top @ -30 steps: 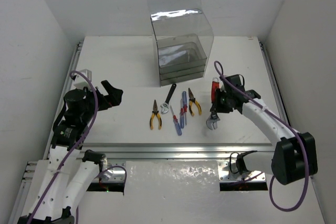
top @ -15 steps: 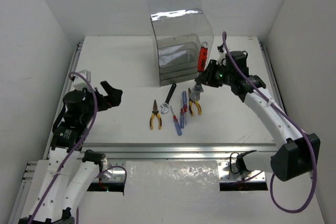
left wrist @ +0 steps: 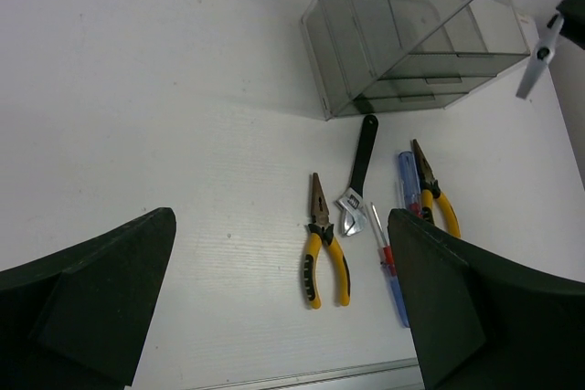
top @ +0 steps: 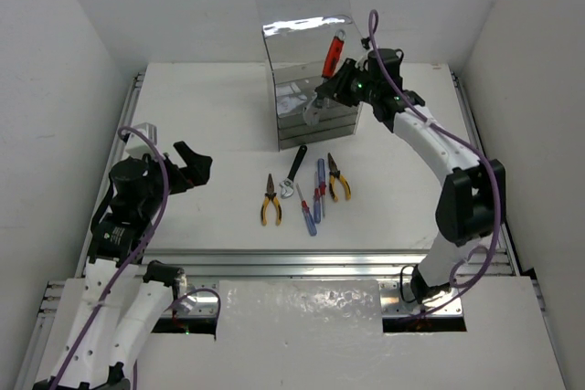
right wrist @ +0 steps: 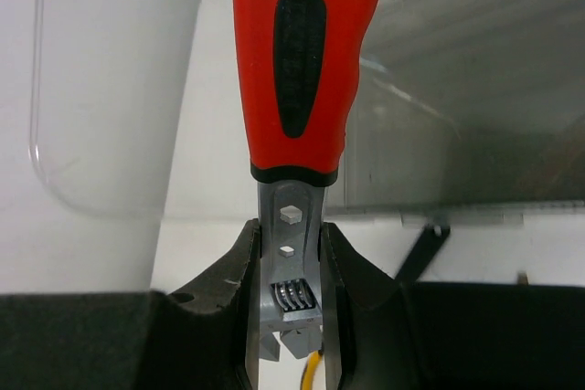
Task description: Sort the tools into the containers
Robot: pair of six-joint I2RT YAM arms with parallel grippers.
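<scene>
My right gripper point(top: 327, 87) is shut on the silver shank of the red-handled adjustable wrench point(top: 335, 50) and holds it in the air against the front right of the clear stacked-tray container point(top: 306, 15). In the right wrist view the fingers point(right wrist: 245, 267) clamp the wrench point(right wrist: 306, 61), handle pointing up. On the table lie a row of tools: yellow pliers point(top: 270, 200), a black-handled wrench point(top: 294, 169), thin red and blue screwdrivers point(top: 311, 200), and second yellow pliers point(top: 338, 180). My left gripper point(top: 196, 163) is open and empty, left of the row.
The left wrist view shows the same tools: pliers point(left wrist: 323, 248), black-handled wrench point(left wrist: 363, 148), screwdrivers point(left wrist: 395, 271), the container point(left wrist: 411, 34), and the held wrench's head point(left wrist: 539, 47) at top right. A metal rail point(top: 302, 258) runs along the near table edge.
My right arm has carried the red-handled wrench from low at the right of the tool row up and back-left to the container's front. The left arm has not moved.
</scene>
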